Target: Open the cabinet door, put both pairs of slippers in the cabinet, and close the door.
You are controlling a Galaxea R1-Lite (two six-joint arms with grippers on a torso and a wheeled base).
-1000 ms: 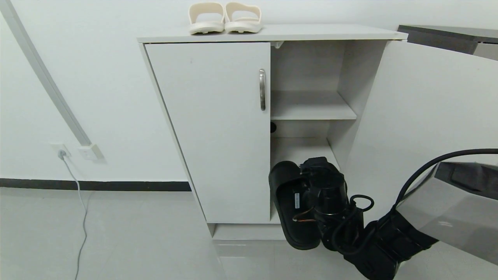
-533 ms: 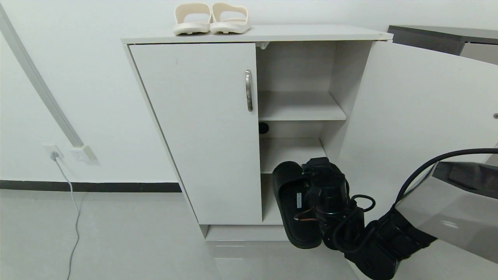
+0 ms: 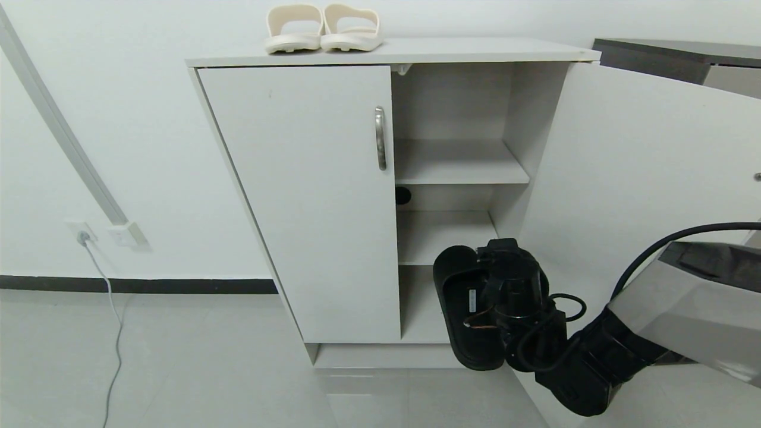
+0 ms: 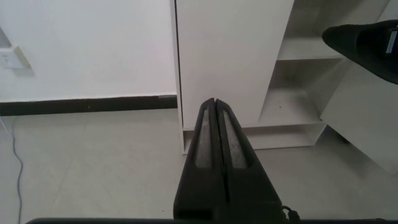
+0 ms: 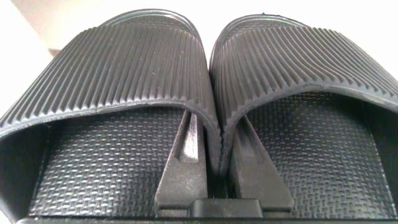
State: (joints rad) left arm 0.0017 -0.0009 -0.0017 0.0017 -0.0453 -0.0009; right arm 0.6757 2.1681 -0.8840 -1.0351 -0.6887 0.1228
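The left end effector (image 4: 215,134) hangs clenched and empty above the floor (image 4: 93,162). Cream slippers (image 3: 324,28) sit on top of the cabinet (image 3: 297,202). The right end effector (image 5: 214,155) grips the black slippers (image 3: 467,309) by their adjoining straps, low before the cabinet's open side, beside the open door (image 3: 642,178).

We stood in a bare indoor room arranged like a home entryway. A white two-door shoe cabinet (image 3: 297,202) with plain shelves backed onto a white painted wall (image 3: 148,148), with cream open-toed slippers (image 3: 324,27) on top. Pale grey floor tiles (image 3: 178,368), a black skirting strip (image 3: 137,284), a white wall socket (image 3: 80,229) and a grey surface-mounted conduit (image 3: 59,116) suggested a test space.
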